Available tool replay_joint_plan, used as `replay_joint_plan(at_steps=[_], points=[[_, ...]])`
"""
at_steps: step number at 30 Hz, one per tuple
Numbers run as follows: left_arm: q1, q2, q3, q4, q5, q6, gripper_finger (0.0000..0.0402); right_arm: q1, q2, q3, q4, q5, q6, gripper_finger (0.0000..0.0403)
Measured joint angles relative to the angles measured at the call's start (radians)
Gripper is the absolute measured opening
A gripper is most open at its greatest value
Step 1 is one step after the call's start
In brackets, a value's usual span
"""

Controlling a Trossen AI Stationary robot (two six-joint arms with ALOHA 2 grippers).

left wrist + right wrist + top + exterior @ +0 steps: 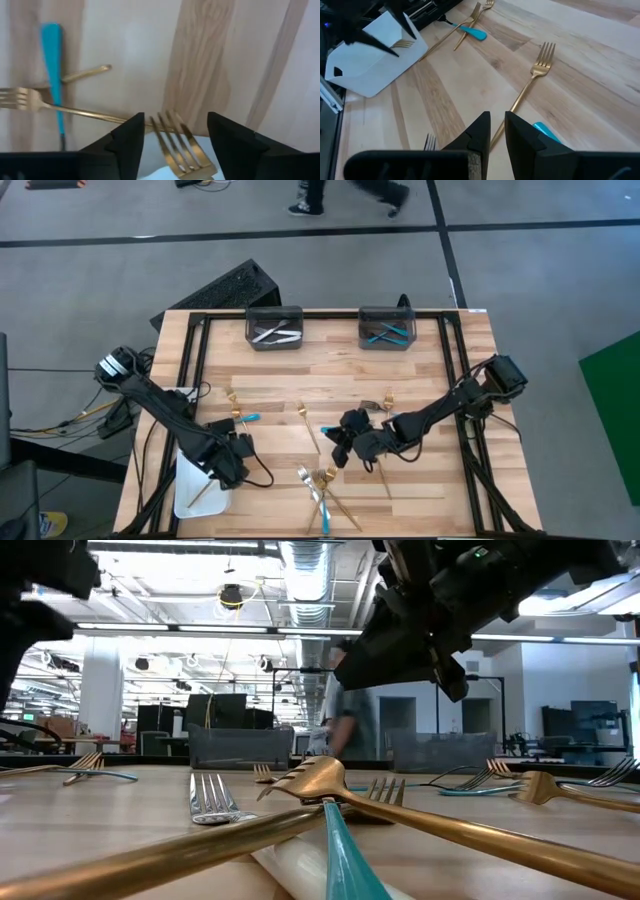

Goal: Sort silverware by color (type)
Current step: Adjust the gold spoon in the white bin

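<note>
My left gripper (237,470) (172,135) points down over the white tray (188,498) at the near left, open. A gold fork (177,150) lies between its fingers without being pinched, its head over the tray's edge (150,162). My right gripper (338,448) (498,127) hovers mid-table, slanting down toward the left, its fingers a narrow gap apart. A gold fork (540,60) lies flat on the wood, its handle running under that gap. A turquoise handle (546,131) lies beside the gripper. More silverware, gold and turquoise, lies scattered on the table.
Two dark bins stand at the far edge, one (275,328) with silver pieces, one (387,328) with turquoise ones. A crossed heap of forks (320,490) lies at the near edge. A gold fork crosses a turquoise handle (52,60) near the tray. A person walks beyond the table.
</note>
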Motion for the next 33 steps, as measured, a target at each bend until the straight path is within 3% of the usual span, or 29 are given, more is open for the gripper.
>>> replay_joint_plan(at_steps=[6,10,23,33], points=[[0.008,0.068,0.001,-0.02,0.045,0.001,0.0213,-0.003,0.0,0.0,0.0,0.0,-0.004,0.0082],[0.01,0.092,0.004,-0.06,0.045,-0.002,0.0191,-0.003,0.0,0.0,0.0,0.0,-0.004,0.0082],[-0.013,0.092,0.136,-0.188,0.045,0.036,0.001,-0.003,0.0,0.0,0.004,0.0,-0.004,0.0082],[-0.099,0.092,0.185,-0.421,0.012,-0.186,0.0003,-0.003,0.0,0.0,0.004,0.0,-0.005,0.0082]])
